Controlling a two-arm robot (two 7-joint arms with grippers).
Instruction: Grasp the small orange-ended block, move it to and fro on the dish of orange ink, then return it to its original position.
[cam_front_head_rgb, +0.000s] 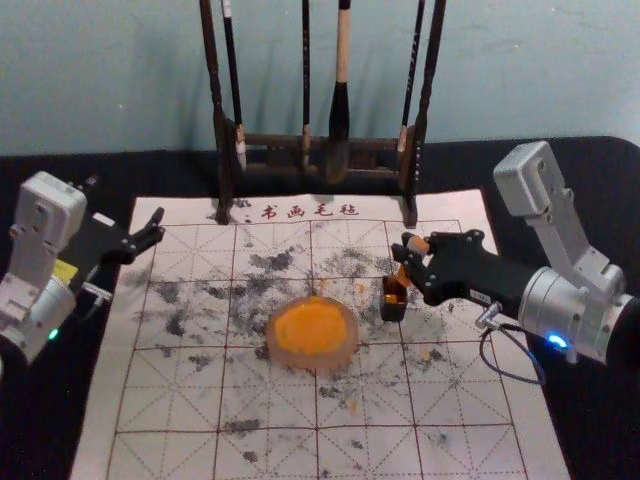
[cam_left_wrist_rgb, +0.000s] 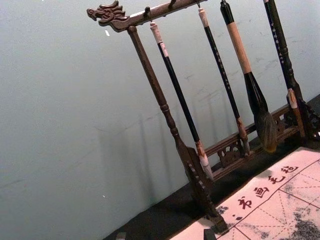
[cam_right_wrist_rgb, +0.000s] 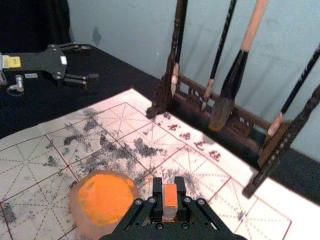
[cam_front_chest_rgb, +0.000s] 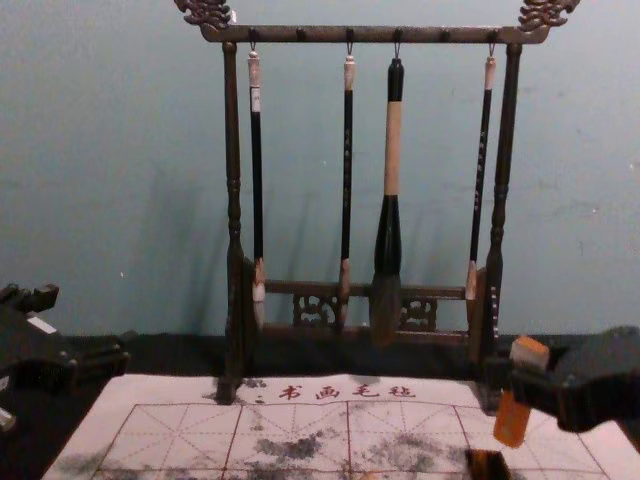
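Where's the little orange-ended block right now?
In the head view, the block is held by the right gripper, right of the orange dish, just above the small black box.

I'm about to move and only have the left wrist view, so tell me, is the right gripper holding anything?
Observer: Yes, the right gripper has the orange-ended block between its fingers.
Operator: And where's the dish of orange ink?
Observer: The dish of orange ink is left of the small dark box.
Operator: Where's my left gripper?
Observer: The left gripper is near the mat's left edge in the head view.
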